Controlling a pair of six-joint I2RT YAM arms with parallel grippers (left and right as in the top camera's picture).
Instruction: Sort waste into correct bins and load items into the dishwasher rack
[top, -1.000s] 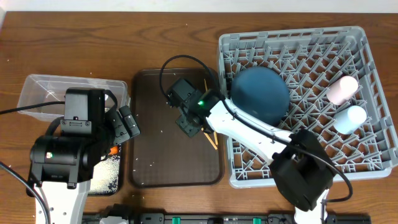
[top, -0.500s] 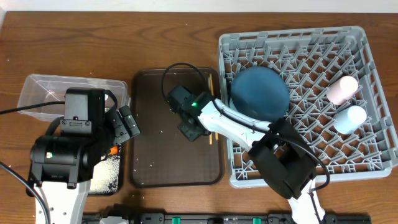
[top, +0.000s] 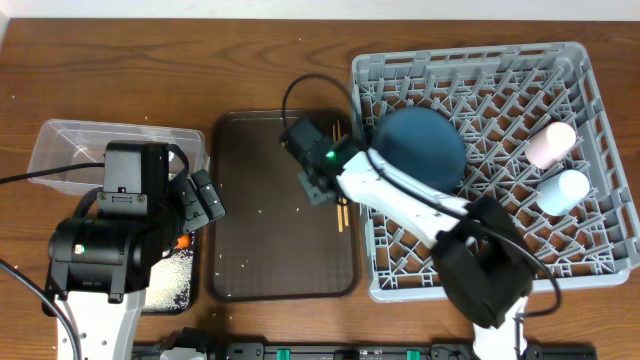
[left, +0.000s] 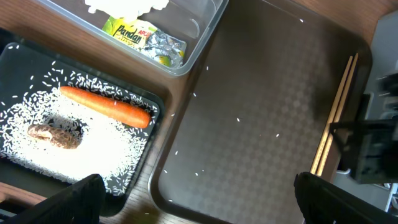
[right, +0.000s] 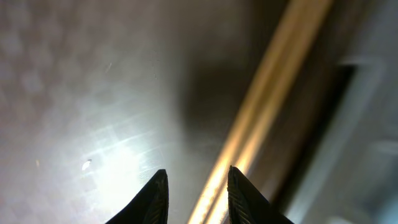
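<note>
Right pincer (right: 197, 173) has shifted right across the brown tray (top: 250, 240), tips narrowly parted astride the chopsticks (right: 267, 81), seemingly not gripping; left pincer (left: 199, 190) gapes wide.

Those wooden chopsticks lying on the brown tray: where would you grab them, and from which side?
Probably near their middle, from straight above, pinching across both chopsticks. They lie flat, side by side, along the serving tray rim beside the dishwasher rack, so a sideways approach looks blocked.

Overhead straight down over whole table (top: 100, 60); 2 wrist views nearer, both on brown tray (top: 270, 240) and chopsticks (left: 333, 115).
</note>
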